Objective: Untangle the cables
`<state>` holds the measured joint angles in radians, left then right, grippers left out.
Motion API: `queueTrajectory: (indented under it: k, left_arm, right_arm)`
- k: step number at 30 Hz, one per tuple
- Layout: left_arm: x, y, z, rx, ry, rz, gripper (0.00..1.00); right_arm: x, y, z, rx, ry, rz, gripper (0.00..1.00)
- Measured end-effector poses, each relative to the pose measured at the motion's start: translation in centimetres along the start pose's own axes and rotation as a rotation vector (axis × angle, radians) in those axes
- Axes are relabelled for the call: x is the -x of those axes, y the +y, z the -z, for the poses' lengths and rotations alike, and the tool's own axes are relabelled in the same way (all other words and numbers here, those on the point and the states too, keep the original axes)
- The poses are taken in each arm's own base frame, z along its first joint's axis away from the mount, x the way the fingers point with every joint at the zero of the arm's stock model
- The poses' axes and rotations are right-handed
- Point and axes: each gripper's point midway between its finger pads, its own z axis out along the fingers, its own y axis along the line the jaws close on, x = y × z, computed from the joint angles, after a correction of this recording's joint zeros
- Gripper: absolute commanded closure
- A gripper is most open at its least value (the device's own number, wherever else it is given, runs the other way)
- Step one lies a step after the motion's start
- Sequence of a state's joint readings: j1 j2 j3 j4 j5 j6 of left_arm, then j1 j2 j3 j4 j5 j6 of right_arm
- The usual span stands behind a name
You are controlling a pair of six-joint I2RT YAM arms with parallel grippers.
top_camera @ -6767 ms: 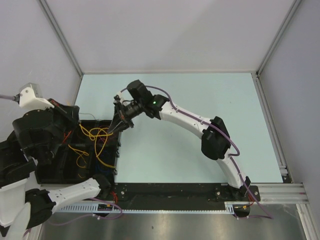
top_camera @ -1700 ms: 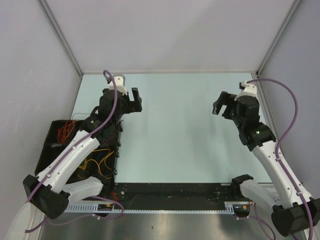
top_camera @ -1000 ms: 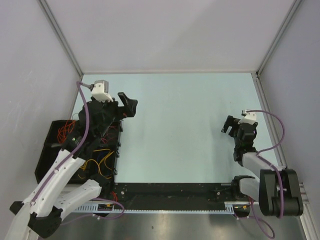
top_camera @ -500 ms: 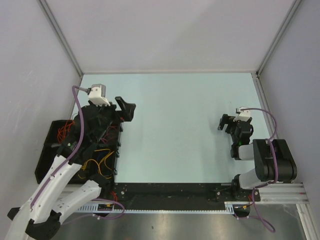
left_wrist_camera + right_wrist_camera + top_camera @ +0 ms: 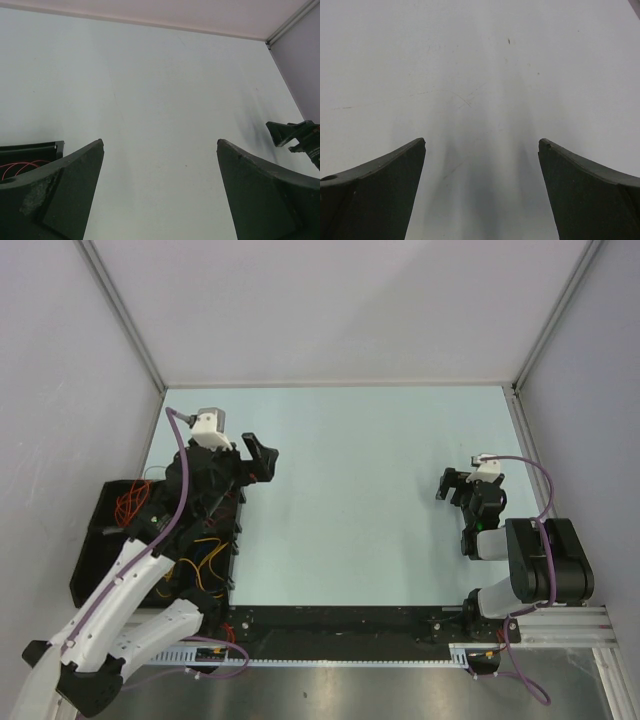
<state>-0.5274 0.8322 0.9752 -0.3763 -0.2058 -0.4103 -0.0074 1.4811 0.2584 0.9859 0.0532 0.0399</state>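
- Your cables [image 5: 195,558] sat in the black bin [image 5: 92,552] at about 8 o'clock on the table [image 5: 350,490]: yellow loops in the near compartment, an orange-red bundle [image 5: 128,504] in the far-left one. From above I couldn't say if the yellow ones were knotted or just loosely piled, since the arm hid part of them.
- Your left gripper [image 5: 260,456] hung off the bin's far right corner, around 10 o'clock, fingers spread wide with nothing between them.
- Your right gripper [image 5: 452,483] was parked at 3 o'clock, folded close to its base, jaws apart and empty too, well away from the bin.
- Risk, as I read it: the left arm's own purple hose [image 5: 175,502] ran right over the bin, so a dip in there could've snagged a loop.
- Grabbing several yellow strands at once could've dragged the whole clump out over the bin wall.
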Motion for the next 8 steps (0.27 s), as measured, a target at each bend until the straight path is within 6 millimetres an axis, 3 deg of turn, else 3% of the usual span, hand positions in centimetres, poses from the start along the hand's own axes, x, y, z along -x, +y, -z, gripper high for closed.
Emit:
queueTrajectory:
  k: [8]
  left_arm:
    - [0.00,0.16,-0.18,0.010,-0.004,0.000,0.00]
  right_arm:
    - [0.00,-0.02,0.00,-0.001,0.000,0.001,0.00]
